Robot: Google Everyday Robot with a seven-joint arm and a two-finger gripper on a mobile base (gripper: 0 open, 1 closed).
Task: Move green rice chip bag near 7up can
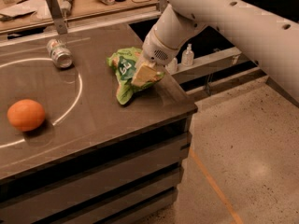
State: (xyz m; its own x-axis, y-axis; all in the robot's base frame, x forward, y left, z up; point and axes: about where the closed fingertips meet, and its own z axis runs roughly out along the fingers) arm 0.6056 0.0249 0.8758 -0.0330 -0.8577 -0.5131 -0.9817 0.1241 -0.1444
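The green rice chip bag is a crumpled light-green bag with a darker panel, at the right part of the dark table top. My gripper is closed on its right side and the bag still rests on the table. The 7up can lies on its side at the back left of the table, well to the left of the bag. The white arm comes in from the upper right.
An orange fruit sits at the front left of the table. A white arc is painted on the top. Clear pump bottles stand on a shelf behind the right edge. A cluttered wooden counter runs behind.
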